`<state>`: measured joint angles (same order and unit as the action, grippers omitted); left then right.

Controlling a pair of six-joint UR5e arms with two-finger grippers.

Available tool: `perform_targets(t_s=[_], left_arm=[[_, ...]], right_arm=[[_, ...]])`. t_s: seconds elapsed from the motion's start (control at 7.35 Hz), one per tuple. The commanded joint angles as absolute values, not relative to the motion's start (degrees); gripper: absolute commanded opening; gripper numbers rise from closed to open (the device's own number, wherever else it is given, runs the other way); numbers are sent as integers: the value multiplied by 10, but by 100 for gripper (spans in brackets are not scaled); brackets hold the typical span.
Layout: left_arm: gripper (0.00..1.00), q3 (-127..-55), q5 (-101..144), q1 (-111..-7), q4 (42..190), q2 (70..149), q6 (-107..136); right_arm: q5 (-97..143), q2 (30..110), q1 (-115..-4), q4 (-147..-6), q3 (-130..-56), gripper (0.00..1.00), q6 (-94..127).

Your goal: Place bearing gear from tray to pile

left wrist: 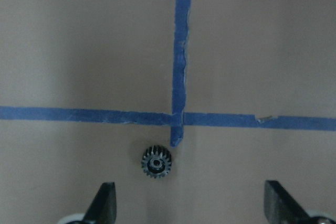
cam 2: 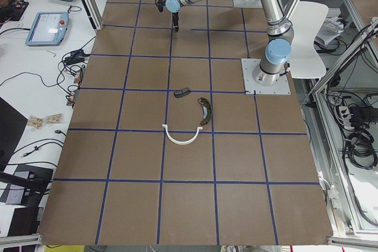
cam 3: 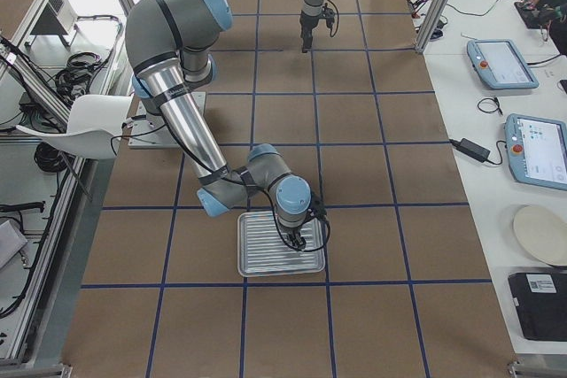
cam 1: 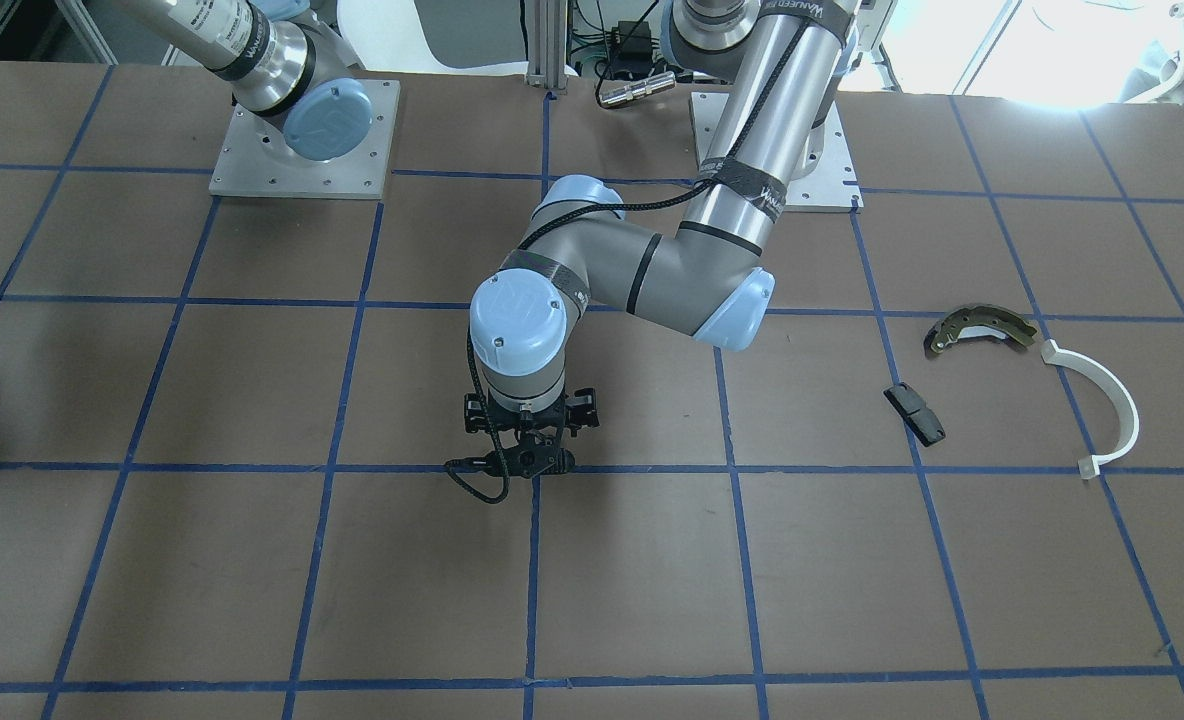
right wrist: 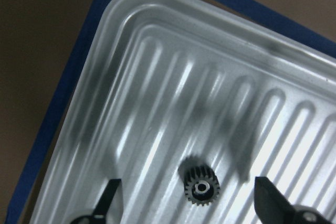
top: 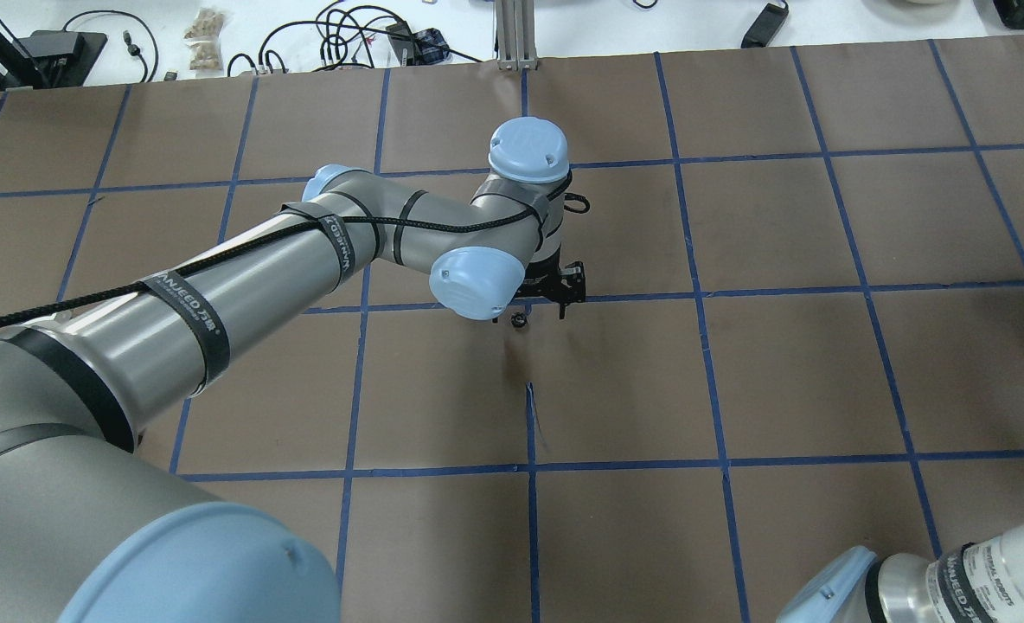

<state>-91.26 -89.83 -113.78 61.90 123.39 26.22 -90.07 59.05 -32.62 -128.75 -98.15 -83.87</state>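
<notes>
Two bearing gears, neither at pile point(cam 1: 982, 330) yet, we judge. Worktop gear point(left wrist: 156, 161) lies just beside tape crossing point(left wrist: 177, 118), under spread left claw point(left wrist: 189, 195), well apart from pile. Tray gear point(right wrist: 200, 184) sits in tray point(right wrist: 157, 3) beneath spread right claw point(right wrist: 186, 190), ungrasped. Both carries remain.

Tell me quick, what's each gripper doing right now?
Left gripper: open, empty, above the gear on the table.
Right gripper: open, empty, above a second gear in the tray.

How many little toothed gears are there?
2. One gear on the table below the left gripper; another gear in the tray below the right gripper. More may be hidden.
</notes>
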Motion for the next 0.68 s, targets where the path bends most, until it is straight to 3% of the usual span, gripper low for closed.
perform_targets(t_s=[0.0,0.14,0.27,0.41,0.54], left_arm=[[95,-924,-904,-1136,612,1234,260],[95,-925,-904,-1134,612,1237,263],[88,-925,-904,-1130,612,1237,259],[80,-926,-904,-1129,601,1239,258],[65,-926,-904,-1129,594,1241,260]], right_arm=[[-902,588,-325,-1288,-980,55,-839],[-902,587,-325,-1288,-981,40,-840],[-903,588,-325,-1288,-980,26,-840],[-903,590,-325,-1288,-980,14,-839],[-903,591,-325,-1288,-981,8,-837]])
